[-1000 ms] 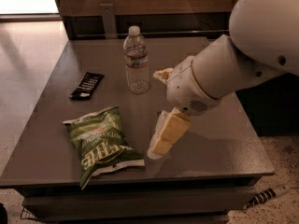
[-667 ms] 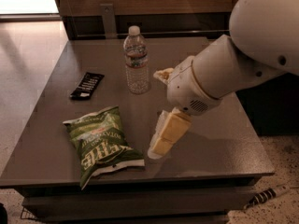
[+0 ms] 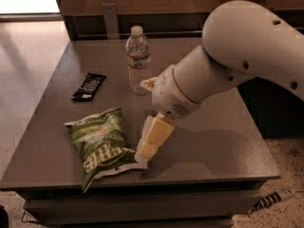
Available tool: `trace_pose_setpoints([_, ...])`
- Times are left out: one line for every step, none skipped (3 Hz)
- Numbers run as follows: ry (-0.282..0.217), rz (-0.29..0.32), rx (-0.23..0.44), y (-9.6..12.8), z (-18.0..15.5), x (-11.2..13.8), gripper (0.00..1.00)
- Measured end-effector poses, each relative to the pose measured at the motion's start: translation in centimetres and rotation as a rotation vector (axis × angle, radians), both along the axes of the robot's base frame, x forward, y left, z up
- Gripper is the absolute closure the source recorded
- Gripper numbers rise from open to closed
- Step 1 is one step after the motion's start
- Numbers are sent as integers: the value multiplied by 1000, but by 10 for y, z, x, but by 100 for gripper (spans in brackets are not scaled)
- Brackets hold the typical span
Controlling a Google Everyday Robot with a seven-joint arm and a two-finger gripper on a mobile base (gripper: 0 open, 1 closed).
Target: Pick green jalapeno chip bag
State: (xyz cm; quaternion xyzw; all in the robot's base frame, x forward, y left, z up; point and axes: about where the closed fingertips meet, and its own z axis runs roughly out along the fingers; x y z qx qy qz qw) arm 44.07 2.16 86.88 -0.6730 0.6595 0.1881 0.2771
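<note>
Bag [image 3: 102, 142] flat near bench [image 3: 223, 146] front edge, easy top reach. Tool [image 3: 145, 151] tips down at bag's right edge, grip state unclear. Farther: black packet [image 3: 89, 86] left, bottle [image 3: 138, 61] upright.

hand [image 3: 143, 152] beside green jalapeno chip bag [image 3: 101, 144]

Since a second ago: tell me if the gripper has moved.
Yes. The gripper sits farther left relative to the water bottle, its tip at the right edge of the green jalapeno chip bag on the table.
</note>
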Motion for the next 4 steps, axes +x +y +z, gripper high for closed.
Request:
trace_pose_setpoints([62,32,36,32,-21,-8,0])
trace_pose_setpoints([94,64,74,61,-32,-22,0])
trace_pose_setpoints([113,106,110,87,-44,-35,18])
trace_pose_setpoints([111,112,111,90,-44,-37,42])
